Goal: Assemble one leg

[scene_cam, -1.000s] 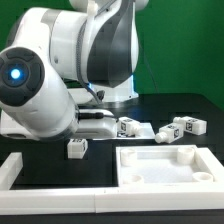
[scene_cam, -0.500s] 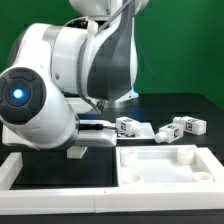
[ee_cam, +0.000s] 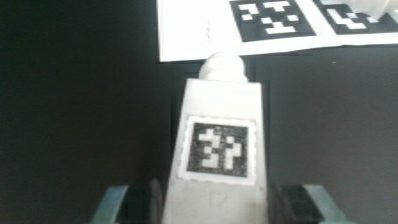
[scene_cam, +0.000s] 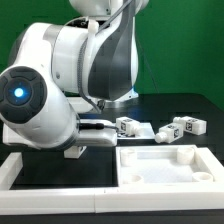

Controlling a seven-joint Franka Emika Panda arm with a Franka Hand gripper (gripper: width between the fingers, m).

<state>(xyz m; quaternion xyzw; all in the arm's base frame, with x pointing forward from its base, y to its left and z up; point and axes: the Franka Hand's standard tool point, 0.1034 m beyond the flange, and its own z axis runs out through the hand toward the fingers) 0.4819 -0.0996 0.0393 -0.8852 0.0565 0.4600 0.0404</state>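
The claw (ee_cam: 214, 205) is closed on the leg (ee_cam: 217, 135), touching both sides, though an off-centre squeeze could twist it or skid it toward the desk's edge.

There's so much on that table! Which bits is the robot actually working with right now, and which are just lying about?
In the job:
- the leg, lying between the fingers
- the gripper, closed, with a finger on each side of that leg

Lying about for now:
- the other legs
- the square panel
- the border bars
- the marker board
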